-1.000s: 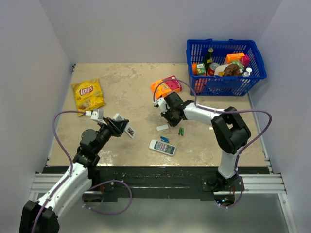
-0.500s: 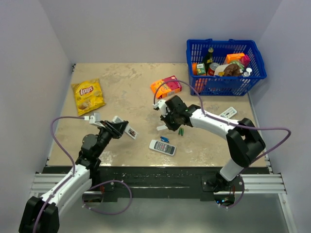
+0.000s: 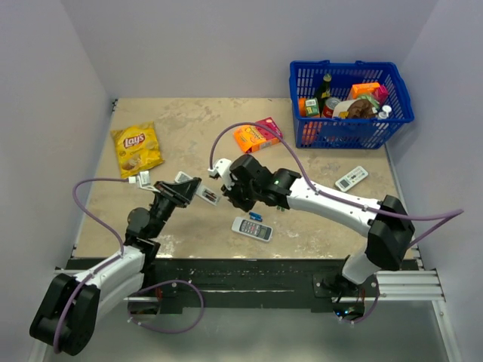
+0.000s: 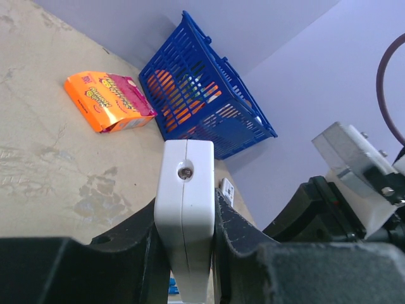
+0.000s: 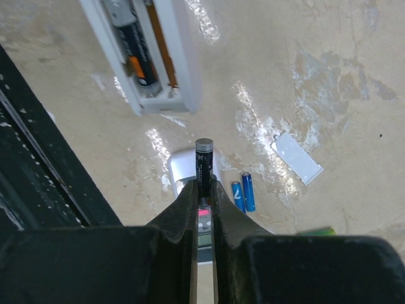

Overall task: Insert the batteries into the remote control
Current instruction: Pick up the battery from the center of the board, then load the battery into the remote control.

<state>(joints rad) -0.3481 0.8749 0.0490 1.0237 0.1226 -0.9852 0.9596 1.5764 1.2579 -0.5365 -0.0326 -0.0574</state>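
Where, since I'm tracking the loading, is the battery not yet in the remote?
Right wrist view, centre: the battery stands clamped in the right tool, just short of the open compartment of the remote control.

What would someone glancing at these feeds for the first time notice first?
The arms face each other mid-table: the right gripper pinches a black battery that sticks out past its fingertips, just short of the white remote and its open compartment, with one loaded battery inside. The left gripper holds that remote. Next comes the blue basket of groceries at the far right.
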